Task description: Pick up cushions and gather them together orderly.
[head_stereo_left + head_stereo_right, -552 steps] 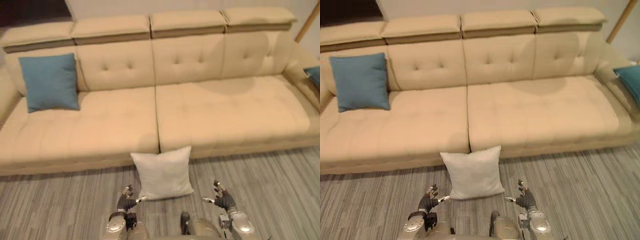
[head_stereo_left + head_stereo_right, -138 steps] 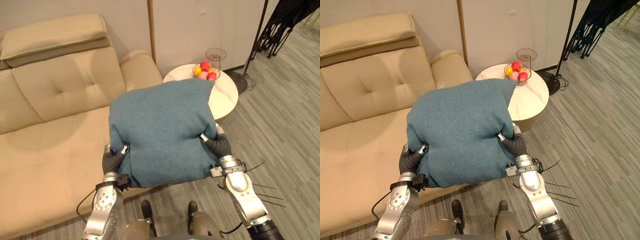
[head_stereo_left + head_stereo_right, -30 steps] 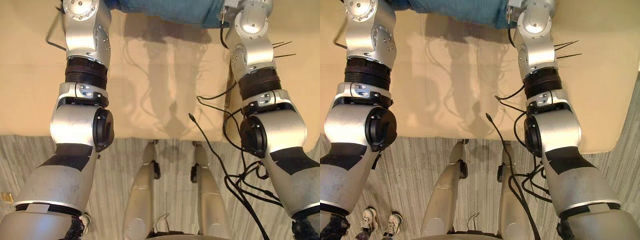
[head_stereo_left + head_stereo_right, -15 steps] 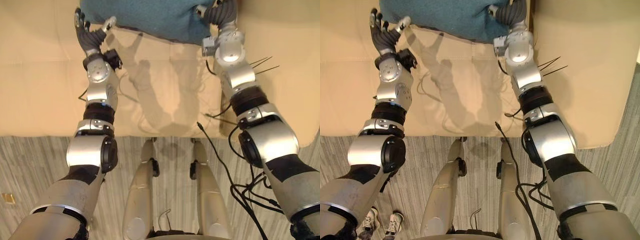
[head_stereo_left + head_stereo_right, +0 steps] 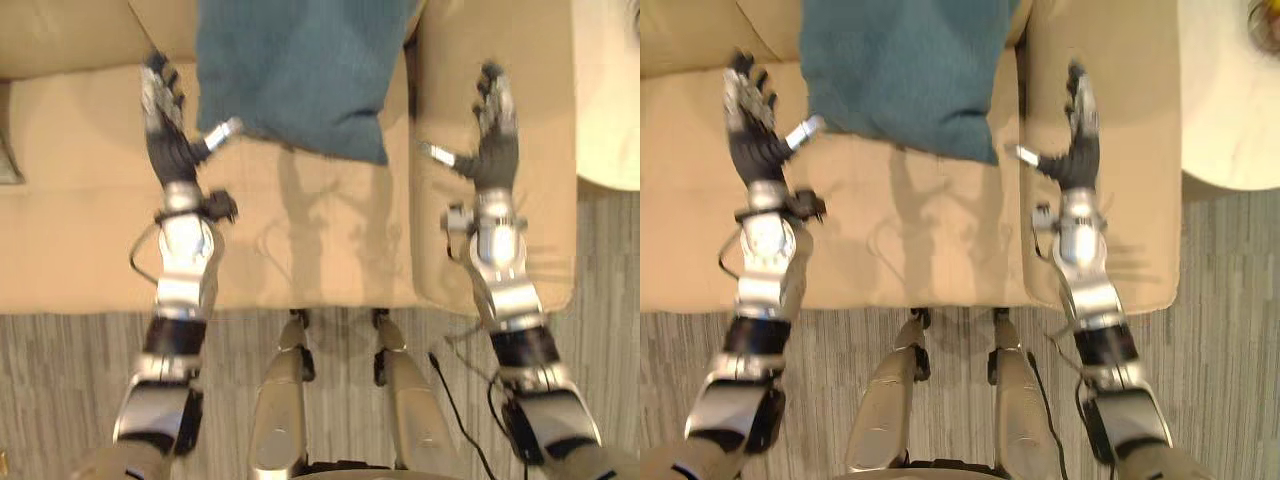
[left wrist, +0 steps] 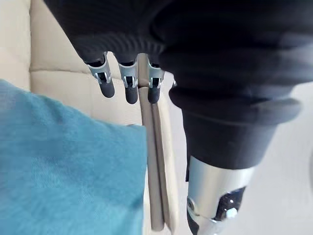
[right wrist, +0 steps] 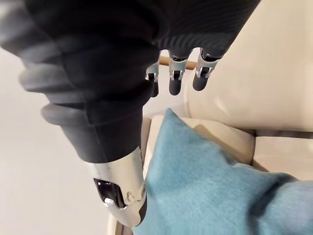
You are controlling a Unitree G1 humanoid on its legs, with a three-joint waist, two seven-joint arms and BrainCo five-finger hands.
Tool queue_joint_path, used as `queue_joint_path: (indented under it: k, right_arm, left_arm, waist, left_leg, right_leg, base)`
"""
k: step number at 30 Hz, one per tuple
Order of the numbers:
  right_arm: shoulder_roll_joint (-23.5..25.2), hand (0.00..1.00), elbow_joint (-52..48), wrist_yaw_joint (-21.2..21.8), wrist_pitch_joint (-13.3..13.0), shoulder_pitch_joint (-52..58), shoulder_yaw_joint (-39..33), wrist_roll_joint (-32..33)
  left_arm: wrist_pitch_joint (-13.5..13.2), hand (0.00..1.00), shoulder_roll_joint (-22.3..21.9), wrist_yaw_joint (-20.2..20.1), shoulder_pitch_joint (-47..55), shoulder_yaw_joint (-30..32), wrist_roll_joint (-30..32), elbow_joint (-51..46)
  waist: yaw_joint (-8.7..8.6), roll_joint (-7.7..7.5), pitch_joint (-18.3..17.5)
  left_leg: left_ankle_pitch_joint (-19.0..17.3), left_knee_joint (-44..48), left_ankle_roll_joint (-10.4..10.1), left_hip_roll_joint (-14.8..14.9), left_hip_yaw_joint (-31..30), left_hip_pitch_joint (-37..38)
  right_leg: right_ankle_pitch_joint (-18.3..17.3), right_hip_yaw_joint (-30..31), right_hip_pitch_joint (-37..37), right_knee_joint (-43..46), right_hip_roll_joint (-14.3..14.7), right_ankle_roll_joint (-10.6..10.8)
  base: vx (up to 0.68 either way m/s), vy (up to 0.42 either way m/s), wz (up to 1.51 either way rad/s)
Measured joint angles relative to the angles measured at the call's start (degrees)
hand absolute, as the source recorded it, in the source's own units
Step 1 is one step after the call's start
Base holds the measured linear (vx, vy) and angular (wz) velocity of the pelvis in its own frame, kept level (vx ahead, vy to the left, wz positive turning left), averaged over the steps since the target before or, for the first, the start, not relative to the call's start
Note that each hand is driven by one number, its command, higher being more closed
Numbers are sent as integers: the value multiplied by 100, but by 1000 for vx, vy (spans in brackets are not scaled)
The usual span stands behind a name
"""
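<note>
Left eye view: open hands on each side of a blue cushion (image 5: 290, 70) on the sofa (image 5: 300, 250).
The fingers (image 5: 155, 90) of the left hand (image 5: 168, 140) and the fingers (image 5: 490, 90) of the right hand (image 5: 495, 150) were straight and spread, holding nothing. The blue cushion lay on the sofa seat between them, just beside the left thumb and apart from the right hand. I think this cushion was put down and more had to be brought next to it. A round table (image 5: 610, 100) stood past the sofa's arm, out of the way.

Cushion (image 5: 295, 75) lies on the sofa (image 5: 300, 260) seat, toward the rear. Left hand (image 5: 165, 135) is just left of it. Right hand (image 5: 493, 145) is right of it, apart, over the armrest (image 5: 545, 200). Side table (image 5: 608, 100) stands right of the sofa.
</note>
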Motion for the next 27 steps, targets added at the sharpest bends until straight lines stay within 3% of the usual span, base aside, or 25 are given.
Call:
queue_joint_path:
  k: [4,8,10,16,21,22,23,24,25,27]
  right_arm:
    - [393,0,923,489,-16,1169,4,-524]
    - [467,0,2555,932,34,1722,-203,-1004]
    - [458,0,3046,1049,41,1942,-390,-1041]
    - [441,0,4446,1192,77,2338,-784,-1172]
    - [477,0,4569,1168,202,2239,-869,-1183]
    - [495,0,4490,1152,201,2241,-870,-1180]
    - [508,0,4415,1137,201,2225,-866,-1179]
    - [559,0,4398,1135,206,2090,-868,-1171]
    - [667,0,4316,1129,219,2168,-867,-1118]
    - [814,0,4290,1128,229,2319,-812,-1056]
  left_arm:
    - [135,0,-312,-436,1015,-179,312,1022]
    - [406,0,-373,-740,1560,206,935,2582]
    - [438,0,-360,-794,1758,444,1180,3112]
    - [523,0,-243,-988,2222,767,1583,4198]
    - [578,0,-245,-987,2273,789,1610,4416]
    - [580,0,-255,-985,2200,791,1603,4398]
    - [590,0,-319,-984,2024,810,1601,4330]
    - [570,0,-410,-975,1952,915,1551,4185]
    - [577,0,-419,-969,1783,925,1493,4082]
    - [585,0,-437,-962,1771,908,1488,3930]
  waist:
    - [21,-49,-445]
    - [-222,-115,-842]
    - [-252,-126,-999]
    - [-379,-149,-1438]
    - [-304,-213,-1390]
    - [-274,-226,-1385]
    - [-210,-157,-1378]
    - [-214,-84,-1286]
    - [-248,-161,-1194]
    - [-235,-282,-1212]
  left_leg:
    - [-302,138,-21,-29,-11,553]
    - [-386,-83,-14,-122,-25,1230]
    - [-394,-240,-12,-177,6,1502]
    - [-453,-519,-4,-306,148,1985]
    - [-630,-183,75,-264,681,1915]
    - [-702,111,142,-242,758,1695]
    - [-724,398,246,8,821,1361]
    - [-741,459,266,129,817,1238]
    - [-732,599,258,126,682,1245]
    - [-729,874,258,91,511,1112]
  right_leg:
    - [-305,23,511,182,-1,12]
    - [-458,39,1107,75,-66,33]
    - [-454,64,1322,-76,-93,48]
    - [-385,170,1782,-447,-182,151]
    - [-219,681,1526,-242,-154,224]
    - [-127,710,1348,-100,-158,307]
    - [56,708,1068,21,-97,647]
    - [-362,569,801,877,-21,529]
    - [-1200,344,565,2629,-164,270]
    - [-1606,341,761,3800,-456,436]
  base:
    - [94,-21,-5]
    - [65,12,1]
    - [55,29,-6]
    - [66,29,-12]
    - [10,32,-52]
    - [-69,22,-48]
    - [-82,-3,-41]
    - [-103,-41,-7]
    - [-68,-86,25]
    - [-107,-180,57]
